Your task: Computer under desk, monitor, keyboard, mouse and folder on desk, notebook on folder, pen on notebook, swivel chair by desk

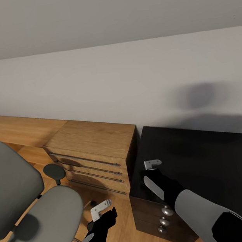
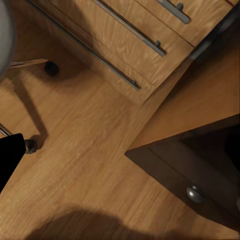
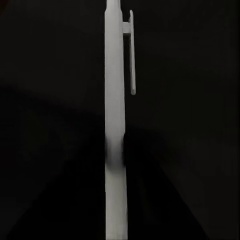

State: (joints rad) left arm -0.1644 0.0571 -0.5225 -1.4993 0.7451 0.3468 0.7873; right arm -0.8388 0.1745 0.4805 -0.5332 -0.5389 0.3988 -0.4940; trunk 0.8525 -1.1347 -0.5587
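Note:
A slim white pen (image 3: pixel 114 100) with a clip runs down the middle of the right wrist view, close and partly blurred, against the black desk (image 3: pixel 50 100). My right gripper (image 1: pixel 152 164) is shut on it, hovering over the near left corner of the desk (image 1: pixel 205 154). The grey swivel chair (image 1: pixel 40 225) stands at the left with a bare seat. Beside it, low over the floor, my left gripper (image 1: pixel 101 209) is open and holds nothing. The monitor, keyboard, mouse, folder, notebook and computer are out of view.
A light wooden low cabinet (image 1: pixel 93 145) with long bar handles stands against the grey wall between chair and desk. The desk's black drawers carry round silver knobs (image 1: pixel 166 210). A strip of plank floor (image 2: pixel 85 165) lies between the chair's casters (image 2: pixel 50 67) and the drawers.

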